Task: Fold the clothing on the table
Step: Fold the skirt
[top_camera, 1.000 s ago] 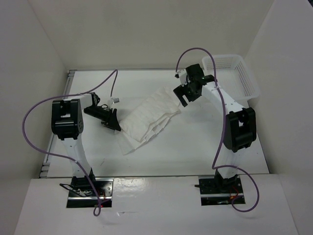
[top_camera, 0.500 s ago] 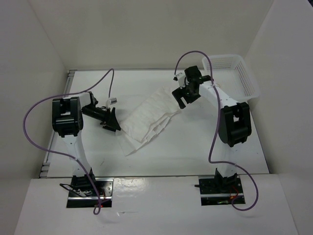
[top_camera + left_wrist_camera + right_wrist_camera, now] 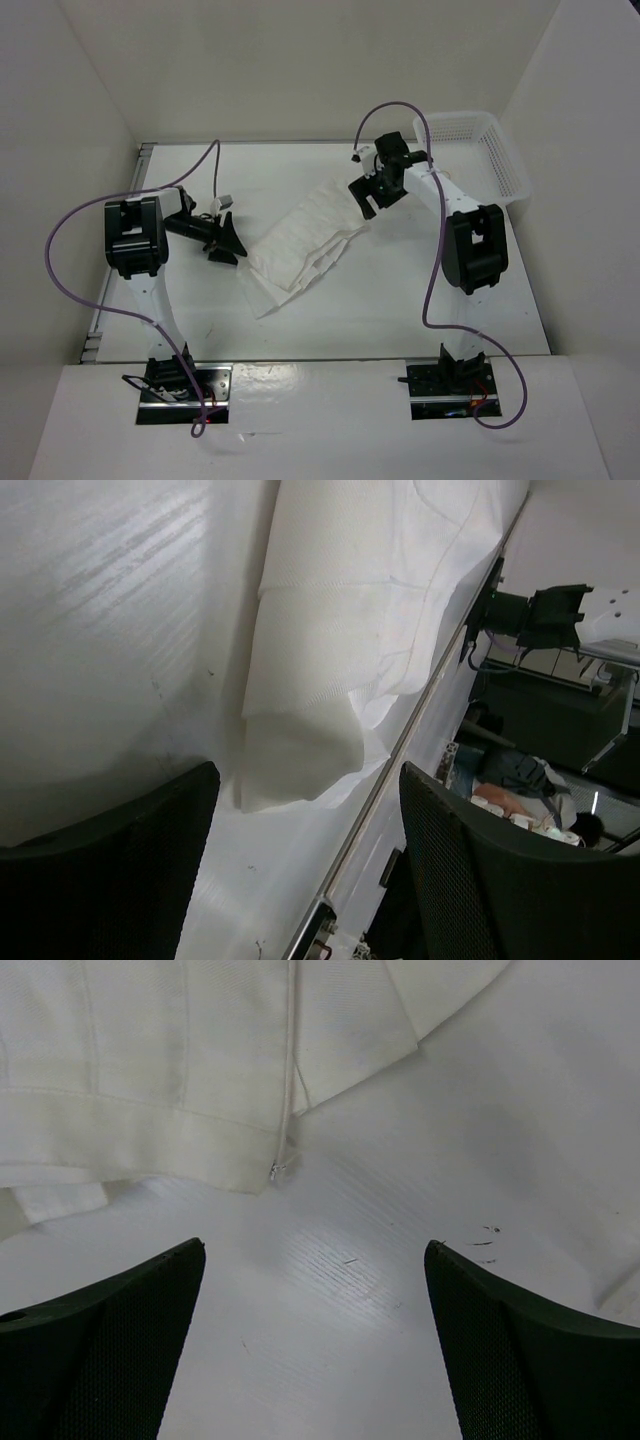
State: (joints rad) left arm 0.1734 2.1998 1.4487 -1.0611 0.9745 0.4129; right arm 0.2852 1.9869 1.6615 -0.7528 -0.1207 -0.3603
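Near the middle of the table (image 3: 400,310), a little to the left: the clothing (image 3: 305,240), white and thin, laid as a long band slanting from near left to far right. Folded over itself in several layers, with stepped edges along the near-right side. At the near-left end, a flatter lower layer poking out toward the near edge as a point. Slightly wrinkled on top, otherwise lying flat on the surface.

From the right wrist view, a stitched band (image 3: 130,1140) along the far-right end of the garment, straight pleat lines running away from it, and a zip seam (image 3: 290,1050) ending in a small metal pull (image 3: 275,1170). From the left wrist view, stacked folds with a soft rounded corner (image 3: 300,770) at the bottom.

Left gripper (image 3: 232,250) just beside the near-left end of the fabric, jaws spread wide, nothing between the fingers (image 3: 110,870). Right gripper (image 3: 372,200) at the far-right end, also spread wide, fingers (image 3: 530,1350) over bare tabletop just short of the stitched band, holding nothing.

At the far right corner, well apart from the garment, a white mesh basket (image 3: 520,180).
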